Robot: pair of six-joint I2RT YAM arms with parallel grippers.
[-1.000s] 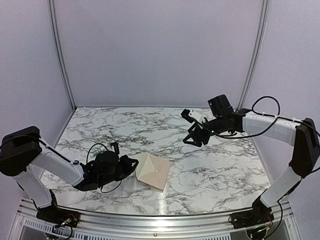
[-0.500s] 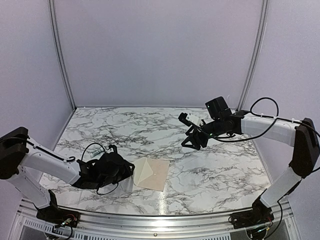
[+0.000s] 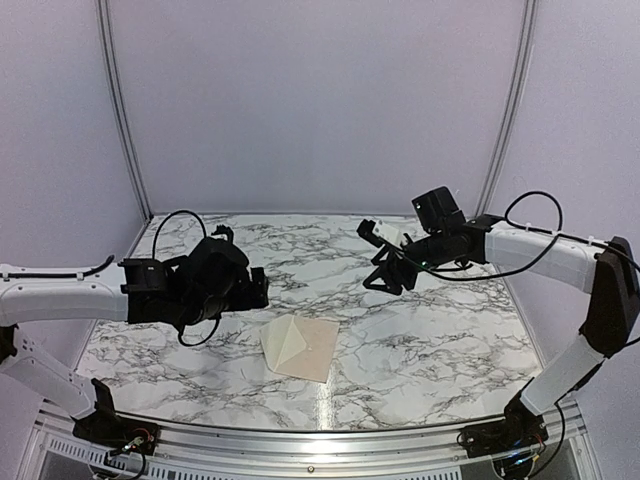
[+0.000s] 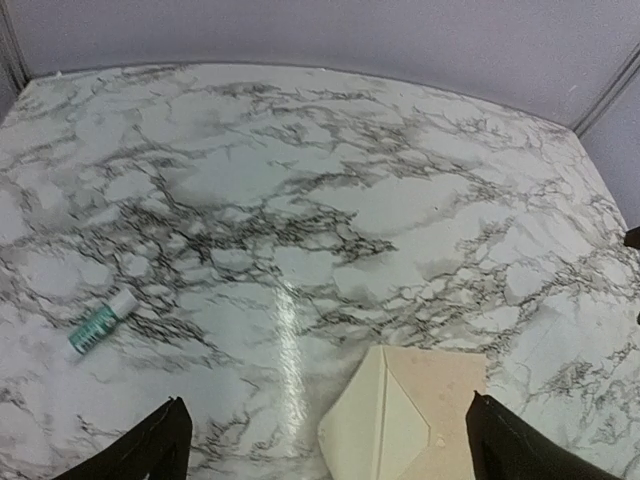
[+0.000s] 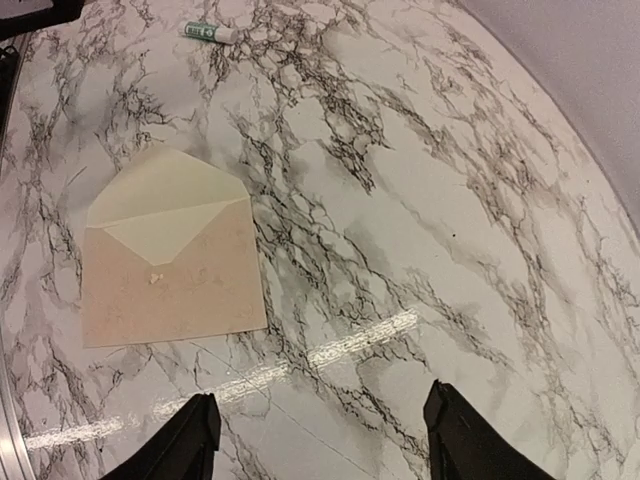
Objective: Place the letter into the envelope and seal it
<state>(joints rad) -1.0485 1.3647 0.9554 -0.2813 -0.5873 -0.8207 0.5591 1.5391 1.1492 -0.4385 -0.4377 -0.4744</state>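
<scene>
Marble-veined white tabletop (image 3: 450,330) is seen under both arms, with lilac walls behind. Over the last second the left gripper (image 3: 252,290) has been raised from the near-left edge of the pale cream paper envelope with a triangular flap (image 3: 298,347) and drawn back to the left. Its jaws, pinched a second ago, are now spread wide with nothing between them. The envelope has been left lying flat near the front centre of the table. Its flap, lifted a moment ago, is now laid open and unsealed. The peach-beige letter is not seen as a separate sheet, so whether it is already inside cannot be told. The right gripper (image 3: 385,278) is held in the air well apart to the far right, little moved, with jaws partly apart and empty. A small green-and-white glue stick (image 4: 100,322) lies apart from the envelope, on its flap side. The release is judged to leave the sealing still to be done.
</scene>
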